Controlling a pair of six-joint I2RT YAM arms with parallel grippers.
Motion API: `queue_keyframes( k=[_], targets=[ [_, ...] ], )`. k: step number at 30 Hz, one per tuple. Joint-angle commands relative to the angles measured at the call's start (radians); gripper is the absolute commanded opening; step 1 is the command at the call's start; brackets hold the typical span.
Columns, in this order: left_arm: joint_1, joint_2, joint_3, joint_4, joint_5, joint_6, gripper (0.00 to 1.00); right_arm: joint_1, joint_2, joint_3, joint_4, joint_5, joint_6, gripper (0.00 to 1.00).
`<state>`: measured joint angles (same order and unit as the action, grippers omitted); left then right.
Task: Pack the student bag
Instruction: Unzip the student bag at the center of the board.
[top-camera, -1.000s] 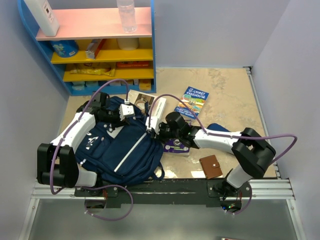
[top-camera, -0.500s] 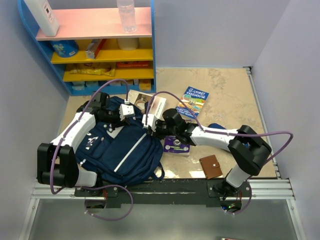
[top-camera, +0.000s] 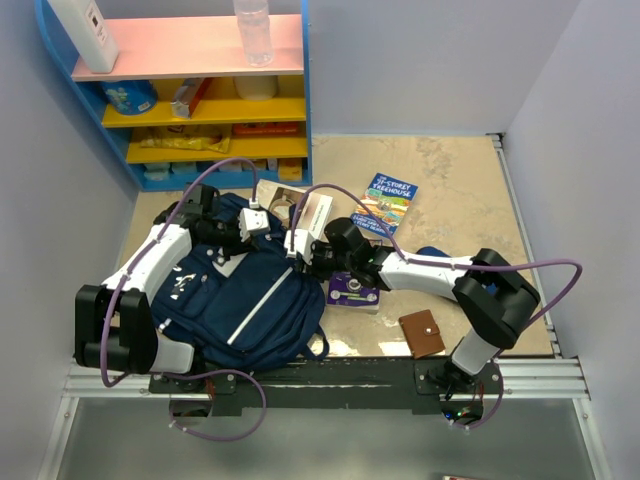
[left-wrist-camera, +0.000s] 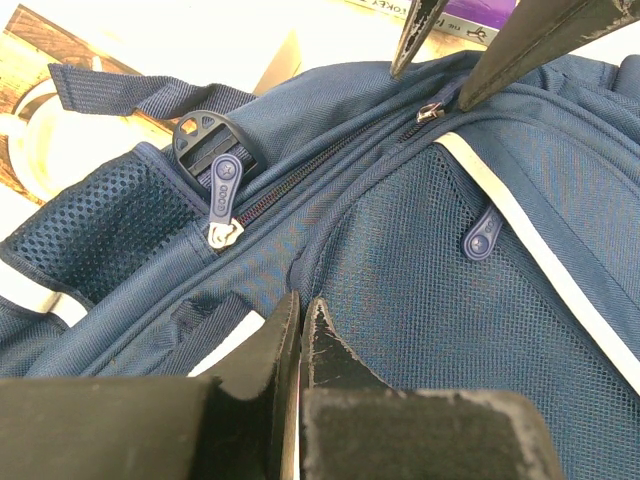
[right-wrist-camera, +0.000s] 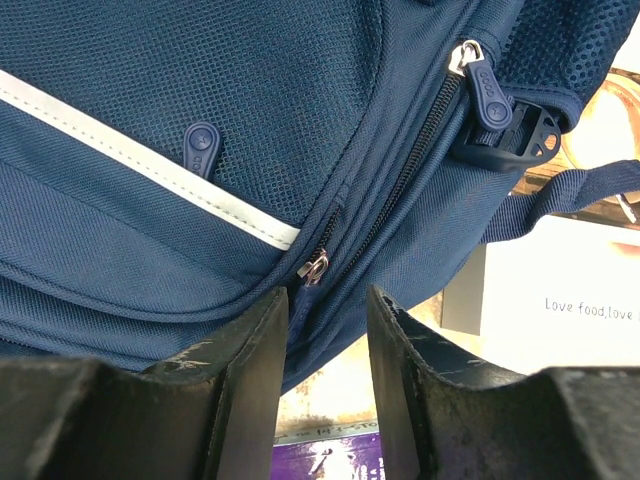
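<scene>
On the table (top-camera: 455, 190), toward its left front, the bag (top-camera: 245, 300) lay flat beneath both arms. The left gripper (left-wrist-camera: 301, 312) was pressed together against the bag's mesh panel (whether any cloth was caught in it could not be told). The right gripper (right-wrist-camera: 328, 300) stood spread at the bag's edge, a metal zip slider (right-wrist-camera: 315, 267) just ahead of its gap.

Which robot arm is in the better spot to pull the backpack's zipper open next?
Likely the right. The right gripper is open, with the silver zipper slider on the student bag just beyond its fingertips. The left gripper is shut against the fabric, not at any zipper pull.
</scene>
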<state>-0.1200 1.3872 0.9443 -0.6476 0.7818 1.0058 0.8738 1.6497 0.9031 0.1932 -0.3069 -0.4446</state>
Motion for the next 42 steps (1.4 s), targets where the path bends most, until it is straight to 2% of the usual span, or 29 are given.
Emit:
queue_keyframes(
  k=[1, 7, 11, 17, 19, 20, 21, 22, 23, 24, 26, 30, 35, 38, 42],
  targets=[
    [-0.004, 0.004, -0.009, -0.009, 0.048, -0.004, 0.0, 0.005, -0.015, -0.007, -0.003, -0.055, 0.009, 0.42],
    [-0.004, -0.001, -0.01, -0.004, 0.031, -0.007, 0.0, 0.005, 0.022, 0.02, -0.032, -0.095, -0.006, 0.4],
    [-0.004, -0.002, -0.007, 0.017, 0.022, -0.032, 0.0, 0.005, 0.068, 0.065, -0.13, -0.158, 0.004, 0.39],
    [-0.006, -0.004, -0.009, 0.077, 0.011, -0.093, 0.0, 0.014, 0.059, 0.017, -0.068, -0.11, 0.029, 0.4],
    [-0.01, -0.002, -0.012, 0.1, 0.004, -0.107, 0.07, 0.014, 0.061, 0.019, -0.052, -0.09, 0.043, 0.38],
    [-0.013, 0.001, -0.013, 0.109, -0.006, -0.128, 0.19, 0.014, 0.065, 0.023, -0.046, -0.081, 0.052, 0.37],
    [-0.015, 0.003, -0.01, 0.115, -0.009, -0.133, 0.25, 0.014, 0.073, 0.029, -0.046, -0.069, 0.06, 0.34],
    [-0.023, 0.003, -0.01, 0.118, -0.012, -0.142, 0.32, 0.014, 0.073, 0.034, -0.041, -0.066, 0.064, 0.24],
    [-0.024, 0.0, -0.012, 0.126, -0.016, -0.154, 0.46, 0.014, 0.07, 0.031, -0.028, -0.063, 0.075, 0.19],
    [-0.027, -0.001, -0.012, 0.134, -0.016, -0.159, 0.52, 0.014, 0.056, 0.028, -0.017, -0.057, 0.081, 0.16],
    [-0.038, -0.013, -0.01, 0.146, -0.003, -0.167, 0.71, 0.016, 0.033, 0.005, 0.017, -0.049, 0.099, 0.1],
    [-0.059, 0.01, 0.03, 0.115, 0.062, -0.127, 0.74, 0.016, -0.033, -0.038, 0.043, -0.034, 0.112, 0.06],
    [-0.112, 0.113, 0.074, 0.07, 0.094, -0.006, 0.75, 0.017, -0.062, -0.062, 0.052, -0.026, 0.135, 0.04],
    [-0.141, 0.205, 0.146, -0.039, 0.114, 0.085, 0.71, 0.021, -0.076, -0.076, 0.063, -0.015, 0.142, 0.03],
    [-0.165, 0.288, 0.188, -0.067, 0.088, 0.132, 0.64, 0.025, -0.082, -0.069, 0.049, 0.002, 0.142, 0.02]
  ],
)
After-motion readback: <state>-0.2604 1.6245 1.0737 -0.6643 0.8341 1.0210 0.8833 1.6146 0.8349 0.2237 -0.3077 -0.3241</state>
